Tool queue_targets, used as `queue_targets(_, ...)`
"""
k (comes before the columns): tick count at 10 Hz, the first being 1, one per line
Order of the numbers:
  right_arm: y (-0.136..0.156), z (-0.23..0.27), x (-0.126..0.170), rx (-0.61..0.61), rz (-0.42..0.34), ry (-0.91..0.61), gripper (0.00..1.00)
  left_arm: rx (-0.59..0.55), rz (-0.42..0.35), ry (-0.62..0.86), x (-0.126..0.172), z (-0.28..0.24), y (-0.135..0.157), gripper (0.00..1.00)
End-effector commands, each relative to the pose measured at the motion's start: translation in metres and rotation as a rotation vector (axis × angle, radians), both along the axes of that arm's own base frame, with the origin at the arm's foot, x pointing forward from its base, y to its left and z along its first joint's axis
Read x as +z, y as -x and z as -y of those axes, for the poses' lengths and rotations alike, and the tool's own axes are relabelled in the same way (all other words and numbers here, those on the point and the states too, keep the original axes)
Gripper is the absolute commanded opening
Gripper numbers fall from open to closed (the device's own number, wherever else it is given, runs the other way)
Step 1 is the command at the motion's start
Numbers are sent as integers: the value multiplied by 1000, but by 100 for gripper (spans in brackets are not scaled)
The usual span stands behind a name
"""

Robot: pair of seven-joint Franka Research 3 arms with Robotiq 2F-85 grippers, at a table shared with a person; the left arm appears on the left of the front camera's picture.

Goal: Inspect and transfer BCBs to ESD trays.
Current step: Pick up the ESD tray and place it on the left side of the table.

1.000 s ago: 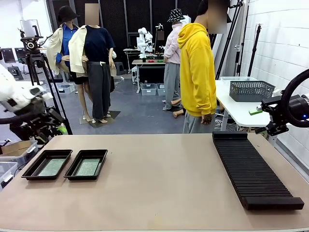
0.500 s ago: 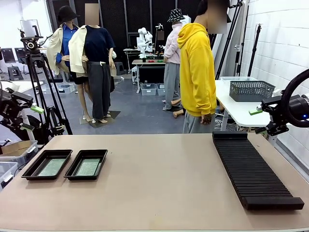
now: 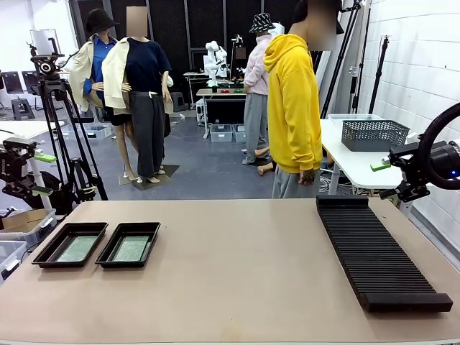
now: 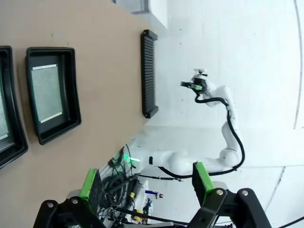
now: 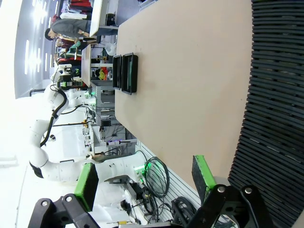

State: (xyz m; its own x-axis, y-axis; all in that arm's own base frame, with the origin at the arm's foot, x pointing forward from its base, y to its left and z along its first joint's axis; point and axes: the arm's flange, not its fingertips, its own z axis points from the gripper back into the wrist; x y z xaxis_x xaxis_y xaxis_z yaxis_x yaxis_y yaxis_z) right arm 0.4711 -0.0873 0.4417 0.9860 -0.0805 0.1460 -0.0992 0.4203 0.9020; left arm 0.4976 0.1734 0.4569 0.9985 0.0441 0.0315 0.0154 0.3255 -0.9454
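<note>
Left pincer (image 3: pixel 39 174) agape, right pincer (image 3: pixel 386 179) agape, both unladen

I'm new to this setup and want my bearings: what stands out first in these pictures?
Two black ESD trays sit side by side at the table's left, each with a green BCB lying flat inside. A long black ribbed rack runs along the right side. A person in a yellow hoodie stands at the far edge, while the left gripper and right gripper hover open off the table's sides.

White jointed arms, black cabling, 2 black claws (image 3: pixel 33 175) (image 3: pixel 386 179) with green pads, person's yellow hoodie (image 3: pixel 293 100)
</note>
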Motion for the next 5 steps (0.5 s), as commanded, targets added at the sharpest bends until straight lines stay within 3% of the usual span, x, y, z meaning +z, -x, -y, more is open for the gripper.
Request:
queue_targets(1,0,0,0,0,0,0,100,-24,25,43,2,-14,-5,100)
queue_targets(5,4,32,-1,74,46,-151,100,-49,17,35,-7,-21,-7,100)
